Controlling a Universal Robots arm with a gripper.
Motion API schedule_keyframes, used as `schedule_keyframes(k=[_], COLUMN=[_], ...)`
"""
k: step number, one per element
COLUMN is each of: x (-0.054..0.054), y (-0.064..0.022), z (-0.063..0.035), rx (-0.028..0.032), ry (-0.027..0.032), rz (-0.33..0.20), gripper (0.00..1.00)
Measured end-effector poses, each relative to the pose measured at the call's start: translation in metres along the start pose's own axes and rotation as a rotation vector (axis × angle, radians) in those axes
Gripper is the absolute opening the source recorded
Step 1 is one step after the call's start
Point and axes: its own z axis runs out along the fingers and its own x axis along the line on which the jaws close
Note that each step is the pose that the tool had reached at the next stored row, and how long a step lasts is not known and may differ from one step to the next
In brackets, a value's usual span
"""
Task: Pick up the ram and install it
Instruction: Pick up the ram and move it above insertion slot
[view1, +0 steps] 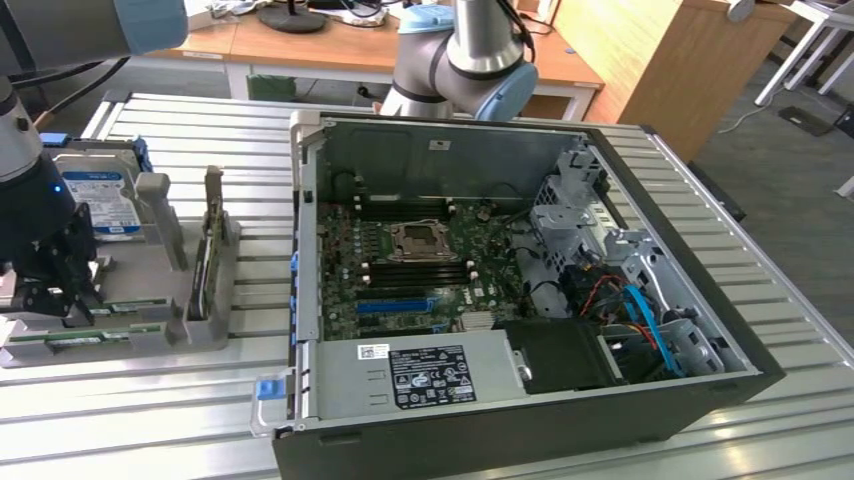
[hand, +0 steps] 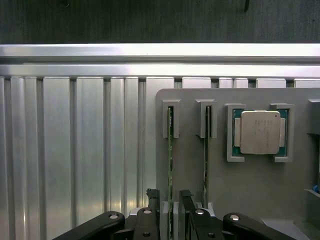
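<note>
Two green ram sticks stand on edge in slots of a grey holder. My gripper is open, and its two black fingers straddle one ram stick without touching it. The other stick stands parallel, just outside the far finger. In the exterior view my gripper hangs low over the grey holder at that view's left. It doesn't fully hide the sticks beneath it.
A square silver-topped processor sits in the holder beside the sticks. A blue-labelled hard drive stands at the holder's back. An open computer case with its motherboard fills the middle of the slatted metal table.
</note>
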Motion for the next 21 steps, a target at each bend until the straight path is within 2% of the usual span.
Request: schedule_keyframes(k=[10,21], x=[-0.001,-0.001], y=[0.0005,0.0010], z=[0.0106,0.0202], rx=[0.0000,0.0002], ry=[0.0041,0.0048], rz=[0.000,0.000], gripper=[0.30,0.30])
